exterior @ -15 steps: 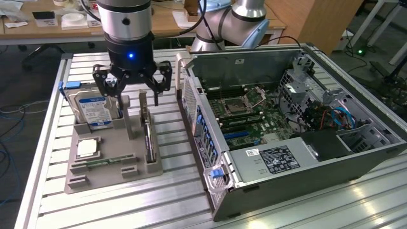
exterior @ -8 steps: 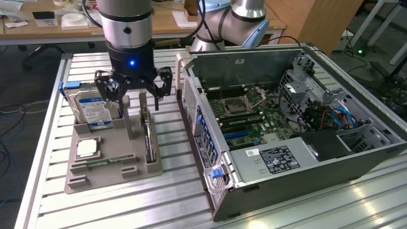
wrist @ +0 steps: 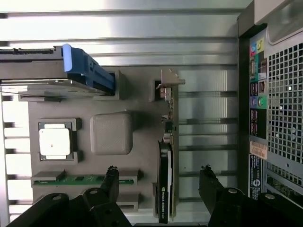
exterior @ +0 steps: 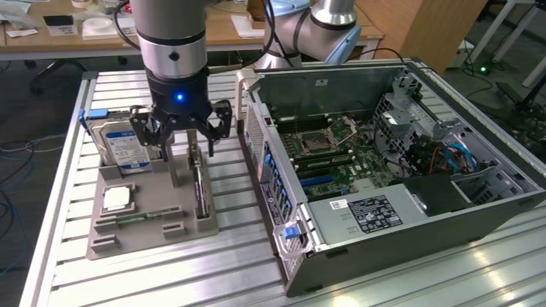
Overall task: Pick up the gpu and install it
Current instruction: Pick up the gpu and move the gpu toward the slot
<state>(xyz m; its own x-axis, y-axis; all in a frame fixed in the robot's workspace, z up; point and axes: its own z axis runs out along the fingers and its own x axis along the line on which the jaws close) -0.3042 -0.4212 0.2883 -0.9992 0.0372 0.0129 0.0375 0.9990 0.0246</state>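
The gpu (exterior: 199, 187) is a thin dark card standing on edge in a slot of the grey holder tray (exterior: 137, 243), on the side nearest the computer case. My gripper (exterior: 188, 135) hangs above the tray, over the card's far end, open and holding nothing. In the wrist view the gpu (wrist: 165, 182) runs between my two spread fingers (wrist: 111, 176), and its silver end bracket (wrist: 169, 84) points away from them. My gripper (wrist: 159, 174) is well apart from the card on both sides.
On the tray stand a silver hard drive (exterior: 126, 148) with a blue-white label, a processor chip (exterior: 117, 198) and a green memory stick (exterior: 140, 217). The open computer case (exterior: 384, 166) lies at the exterior view's right, motherboard (exterior: 328, 160) exposed. A slatted metal table (exterior: 171, 281) carries everything.
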